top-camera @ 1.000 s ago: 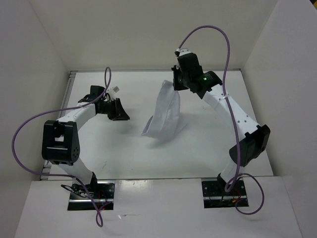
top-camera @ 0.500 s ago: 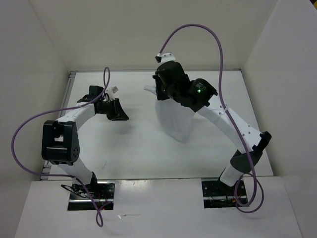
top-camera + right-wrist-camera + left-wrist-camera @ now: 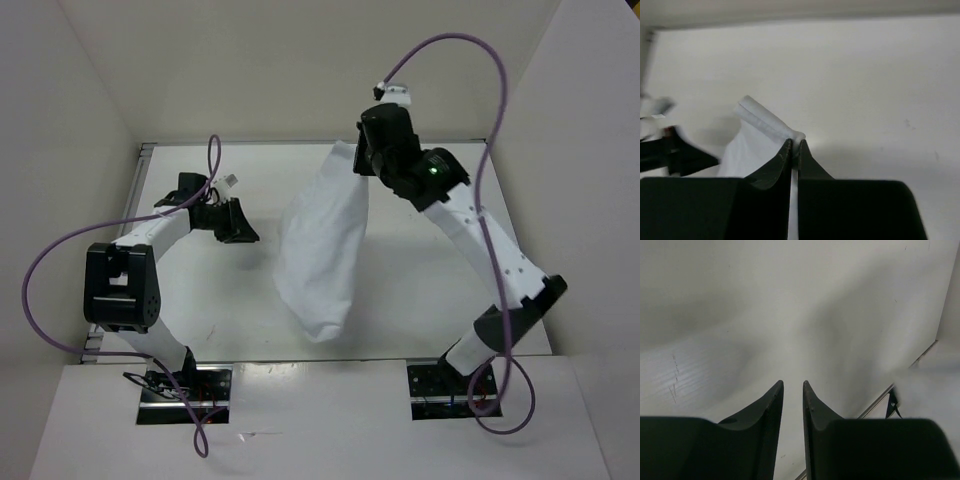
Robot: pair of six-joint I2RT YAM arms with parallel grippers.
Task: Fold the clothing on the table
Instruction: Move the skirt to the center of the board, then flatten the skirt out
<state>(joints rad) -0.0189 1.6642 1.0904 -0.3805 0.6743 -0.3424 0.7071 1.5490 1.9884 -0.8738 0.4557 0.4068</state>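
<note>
Right tool [image 3: 358, 163], clamped on the dangling clothing [image 3: 320, 250], should lay it flat on the surface [image 3: 200, 290]; left tool [image 3: 792, 384] hovers slightly apart, empty.

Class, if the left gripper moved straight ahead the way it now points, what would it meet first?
Probably bare table; nothing else lies ahead of the left gripper, though depth is unclear.
</note>
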